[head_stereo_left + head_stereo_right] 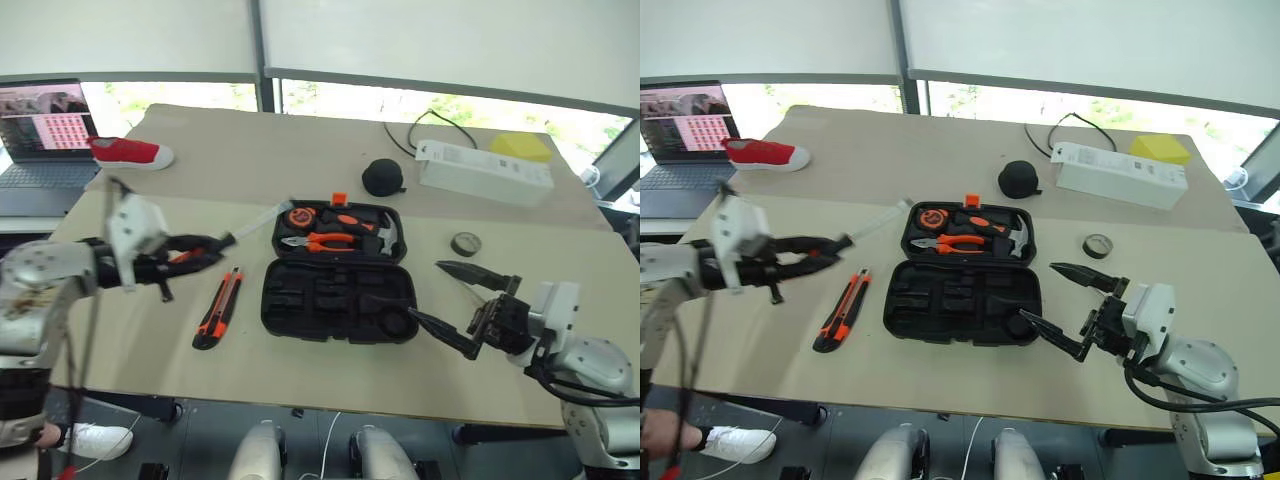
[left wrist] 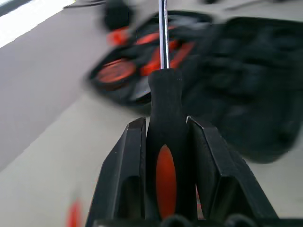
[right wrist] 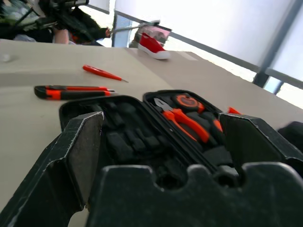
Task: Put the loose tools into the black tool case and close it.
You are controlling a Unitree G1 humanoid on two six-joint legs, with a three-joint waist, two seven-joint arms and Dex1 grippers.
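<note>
utility knife [image 1: 218, 309] left of open tool case [image 1: 337, 272], tape roll [image 1: 465, 243] right

surface [image 1: 300, 180] is plain beige; tool case [image 1: 335, 300] is all black with a small orange latch [image 1: 339, 198] at the far edge, orange-handled pliers [image 1: 325, 241] inside; utility knife [image 1: 218, 308] is orange and black; the screwdriver [image 2: 165, 142] in the left hand [image 1: 205, 247] has a black handle with an orange inset; tester screwdriver [image 3: 102, 73] is red-orange; shoe [image 1: 130, 152] is red with a white sole; both hands black, right hand [image 1: 452, 305] too.
</note>
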